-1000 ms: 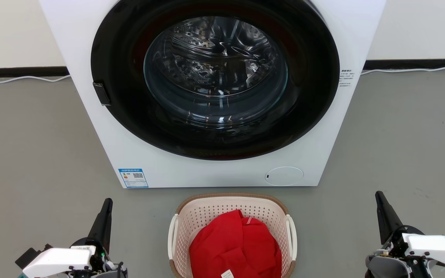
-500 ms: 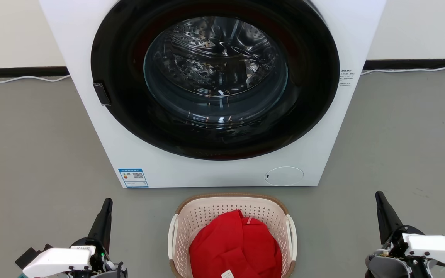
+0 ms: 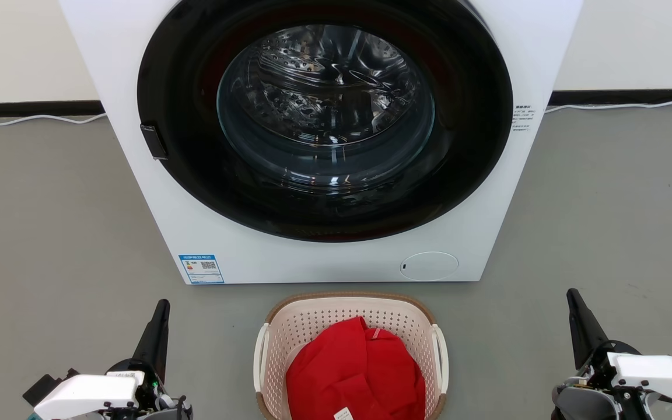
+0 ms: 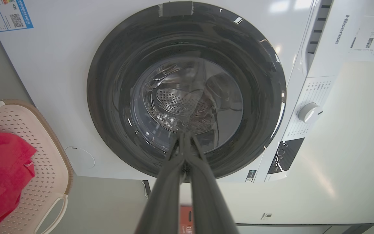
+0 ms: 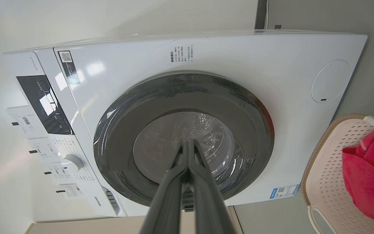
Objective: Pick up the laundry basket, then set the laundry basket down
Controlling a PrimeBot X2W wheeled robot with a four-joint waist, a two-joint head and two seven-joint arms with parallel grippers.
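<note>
The laundry basket [image 3: 324,318] stands on the grey floor just in front of the washing machine, pale pink-cream with a brown rim and white side handles. A red garment [image 3: 354,373] lies in it. The basket [image 4: 41,156] shows at the left of the left wrist view and the basket [image 5: 326,169] at the right of the right wrist view. My left gripper [image 3: 163,305] is shut and empty, well to the basket's left. My right gripper [image 3: 571,293] is shut and empty, well to its right. Their joined tips point at the drum in the left gripper [image 4: 184,135] and right gripper [image 5: 187,142] wrist views.
The white washing machine [image 3: 254,256] with its dark round door [image 3: 324,116] stands close behind the basket. White cables [image 3: 32,118] run along the dark skirting at the back wall. Grey floor [image 3: 50,233] spreads on both sides.
</note>
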